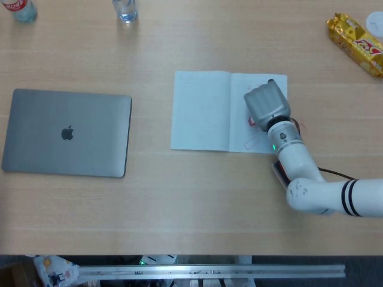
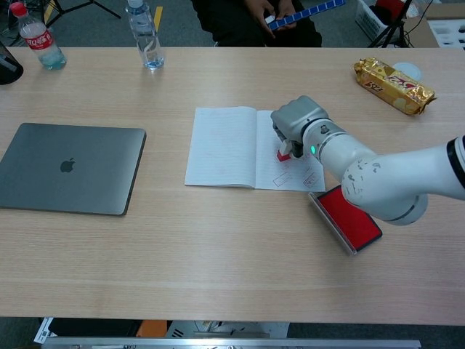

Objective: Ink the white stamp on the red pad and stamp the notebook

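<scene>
Flanking the notebook (image 2: 221, 145) — laptop (image 2: 69, 167), red pad (image 2: 351, 217), snack (image 2: 392, 85).

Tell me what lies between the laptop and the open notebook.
Nothing: between laptop and notebook only bare table shows, clear in both head and chest views.
</scene>
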Tool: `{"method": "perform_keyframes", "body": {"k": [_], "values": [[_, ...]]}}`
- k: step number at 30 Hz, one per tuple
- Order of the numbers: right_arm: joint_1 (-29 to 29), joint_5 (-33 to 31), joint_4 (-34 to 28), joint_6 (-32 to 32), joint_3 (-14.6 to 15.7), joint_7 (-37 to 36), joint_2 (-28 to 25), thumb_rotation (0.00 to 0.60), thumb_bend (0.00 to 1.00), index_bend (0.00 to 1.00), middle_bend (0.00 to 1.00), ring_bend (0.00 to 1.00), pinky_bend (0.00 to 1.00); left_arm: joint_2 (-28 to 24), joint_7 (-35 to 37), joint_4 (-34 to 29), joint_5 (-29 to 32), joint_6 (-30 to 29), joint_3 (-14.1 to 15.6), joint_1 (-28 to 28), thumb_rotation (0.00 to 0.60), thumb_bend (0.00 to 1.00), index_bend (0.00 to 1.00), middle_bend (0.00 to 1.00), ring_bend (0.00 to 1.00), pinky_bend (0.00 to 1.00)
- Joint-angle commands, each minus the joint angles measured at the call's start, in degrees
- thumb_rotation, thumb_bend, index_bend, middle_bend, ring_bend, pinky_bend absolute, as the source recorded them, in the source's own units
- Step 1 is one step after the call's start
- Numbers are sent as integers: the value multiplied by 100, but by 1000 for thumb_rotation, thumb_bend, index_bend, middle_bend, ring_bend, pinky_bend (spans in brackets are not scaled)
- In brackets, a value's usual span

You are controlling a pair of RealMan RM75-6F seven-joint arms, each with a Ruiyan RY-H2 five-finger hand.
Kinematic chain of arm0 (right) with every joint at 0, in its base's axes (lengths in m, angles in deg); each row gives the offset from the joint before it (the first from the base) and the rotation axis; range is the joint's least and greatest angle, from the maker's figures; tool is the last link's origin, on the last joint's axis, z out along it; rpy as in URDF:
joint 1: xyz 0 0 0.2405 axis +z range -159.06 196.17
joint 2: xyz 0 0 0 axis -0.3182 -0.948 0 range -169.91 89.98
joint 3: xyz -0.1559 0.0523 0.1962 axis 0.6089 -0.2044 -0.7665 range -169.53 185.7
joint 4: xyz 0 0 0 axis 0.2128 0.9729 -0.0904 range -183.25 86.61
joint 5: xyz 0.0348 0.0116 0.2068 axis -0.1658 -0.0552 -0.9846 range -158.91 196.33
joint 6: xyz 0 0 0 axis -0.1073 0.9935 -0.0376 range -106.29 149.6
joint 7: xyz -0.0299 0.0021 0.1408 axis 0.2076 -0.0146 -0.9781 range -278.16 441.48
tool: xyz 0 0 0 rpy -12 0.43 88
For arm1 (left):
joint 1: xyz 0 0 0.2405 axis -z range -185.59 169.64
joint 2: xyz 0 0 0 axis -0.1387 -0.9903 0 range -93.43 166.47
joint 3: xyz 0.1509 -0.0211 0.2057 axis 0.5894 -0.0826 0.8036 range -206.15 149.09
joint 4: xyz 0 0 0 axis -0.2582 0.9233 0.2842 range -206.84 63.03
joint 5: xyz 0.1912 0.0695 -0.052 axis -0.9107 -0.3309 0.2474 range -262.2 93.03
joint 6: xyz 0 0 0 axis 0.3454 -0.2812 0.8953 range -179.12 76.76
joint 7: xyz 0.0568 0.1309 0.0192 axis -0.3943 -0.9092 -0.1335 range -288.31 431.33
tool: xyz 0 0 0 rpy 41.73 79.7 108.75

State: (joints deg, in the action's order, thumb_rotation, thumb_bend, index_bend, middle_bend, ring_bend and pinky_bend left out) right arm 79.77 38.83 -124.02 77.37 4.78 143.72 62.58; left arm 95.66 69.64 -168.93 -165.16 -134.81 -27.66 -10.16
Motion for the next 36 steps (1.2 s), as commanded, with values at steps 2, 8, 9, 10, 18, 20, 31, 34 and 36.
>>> {"method": "perform_keyframes", "body": {"k": [2, 8, 9, 10, 18, 20, 31, 34, 36], "values": [[-5, 4, 1, -4, -3, 18, 13, 600, 520, 859, 645, 514, 326, 2, 4, 7, 2, 4, 1, -1, 600, 324, 0, 0, 0, 0], [-10, 18, -37, 15, -21, 43, 18, 600, 520, 859, 646, 514, 326, -5, 21, 6, 4, -10, 2, -12, 600, 324, 0, 0, 0, 0], [-16, 30, -64, 15, -28, 29, 0, 600, 520, 859, 646, 514, 326, -9, 26, 5, 6, -11, 2, -14, 600, 324, 0, 0, 0, 0], [-26, 44, -110, 11, -43, 1, -30, 600, 520, 859, 646, 514, 325, -15, 32, 2, 7, -14, 3, -18, 600, 324, 0, 0, 0, 0], [-187, 349, -1077, 214, -155, -353, -808, 600, 520, 859, 646, 514, 326, -61, 65, -60, -58, -60, 7, -26, 600, 324, 0, 0, 0, 0], [-255, 426, -1337, 260, -145, -460, -1068, 600, 520, 859, 645, 514, 326, -60, 51, -78, -80, -63, 13, -23, 600, 324, 0, 0, 0, 0], [-681, 807, -2011, 56, 305, -1045, -2041, 600, 518, 859, 645, 514, 326, -69, -55, -174, -124, -23, 37, 7, 600, 324, 0, 0, 0, 0], [-791, 855, -1960, -43, 453, -1194, -2142, 600, 517, 859, 643, 514, 326, -68, -95, -193, -136, 3, 53, 19, 600, 324, 0, 0, 0, 0], [-845, 890, -1886, -108, 553, -1255, -2160, 600, 516, 859, 642, 514, 327, -61, -139, -212, -146, 44, 69, 37, 600, 324, 0, 0, 0, 0]]}}
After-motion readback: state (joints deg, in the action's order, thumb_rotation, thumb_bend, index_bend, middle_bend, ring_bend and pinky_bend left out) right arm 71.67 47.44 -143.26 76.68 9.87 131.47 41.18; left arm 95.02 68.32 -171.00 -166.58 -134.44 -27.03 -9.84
